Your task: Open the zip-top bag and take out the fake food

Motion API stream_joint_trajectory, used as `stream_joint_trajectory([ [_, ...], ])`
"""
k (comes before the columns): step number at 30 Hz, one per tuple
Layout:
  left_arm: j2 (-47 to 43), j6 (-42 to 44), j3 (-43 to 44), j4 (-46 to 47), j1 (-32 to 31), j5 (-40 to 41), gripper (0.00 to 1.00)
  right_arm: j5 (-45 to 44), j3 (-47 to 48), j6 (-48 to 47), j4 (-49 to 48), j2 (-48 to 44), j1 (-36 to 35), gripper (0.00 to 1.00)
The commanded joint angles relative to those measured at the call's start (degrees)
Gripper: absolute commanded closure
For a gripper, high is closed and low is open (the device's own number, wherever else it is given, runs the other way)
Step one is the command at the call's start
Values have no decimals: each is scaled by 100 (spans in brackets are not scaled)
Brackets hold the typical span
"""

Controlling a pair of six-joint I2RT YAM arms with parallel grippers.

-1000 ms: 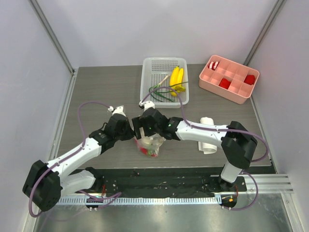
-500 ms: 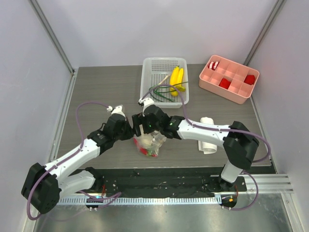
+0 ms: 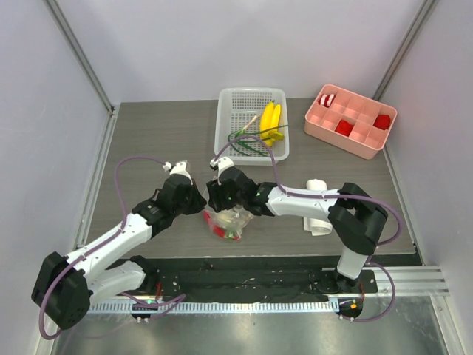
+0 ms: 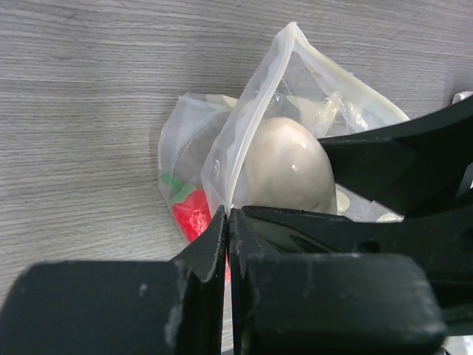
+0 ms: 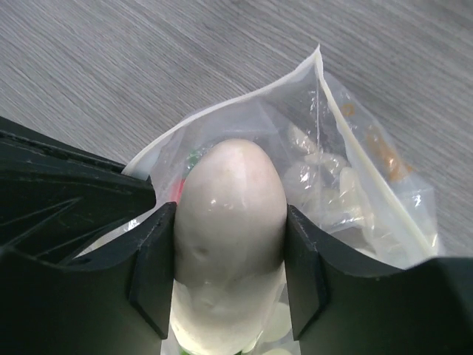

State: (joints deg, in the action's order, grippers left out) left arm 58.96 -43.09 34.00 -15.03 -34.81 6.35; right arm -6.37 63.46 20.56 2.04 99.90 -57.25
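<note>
So, near the front edge of the walled-in wood-grain table (image 3: 148, 140), the rim of the zip-top bag (image 3: 229, 222) is pinched tight by the left gripper (image 4: 228, 214) and the white radish (image 5: 230, 177) inside is clamped by the right gripper (image 5: 230, 222), free tabletop seen leftward.

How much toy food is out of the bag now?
Done: zip-top bag open, banana bunch and green stems in the white basket. In hand: left gripper pinches the bag's edge, right gripper grips the white radish at its mouth. Left: red chili inside.
</note>
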Motion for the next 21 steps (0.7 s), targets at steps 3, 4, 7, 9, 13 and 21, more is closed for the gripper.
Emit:
stream_joint_trajectory([
  [3,-51,2,125,149,0,15,100,-365,-53,-113,-397,-716,-40,66],
  [4,-77,2,125,132,-8,24,100,-391,-36,-157,-398,-848,-31,72],
  [7,-95,2,142,97,-9,42,100,-558,43,-183,-398,-1340,-40,84],
  [9,-121,2,142,70,-9,51,100,-742,87,-280,-441,-1674,-31,84],
  [13,-139,2,212,35,-9,16,100,-1260,298,-474,-758,-1948,47,87],
  [21,-279,64,616,-395,-9,-38,100,-1085,1394,-552,-1251,-1307,1171,89],
])
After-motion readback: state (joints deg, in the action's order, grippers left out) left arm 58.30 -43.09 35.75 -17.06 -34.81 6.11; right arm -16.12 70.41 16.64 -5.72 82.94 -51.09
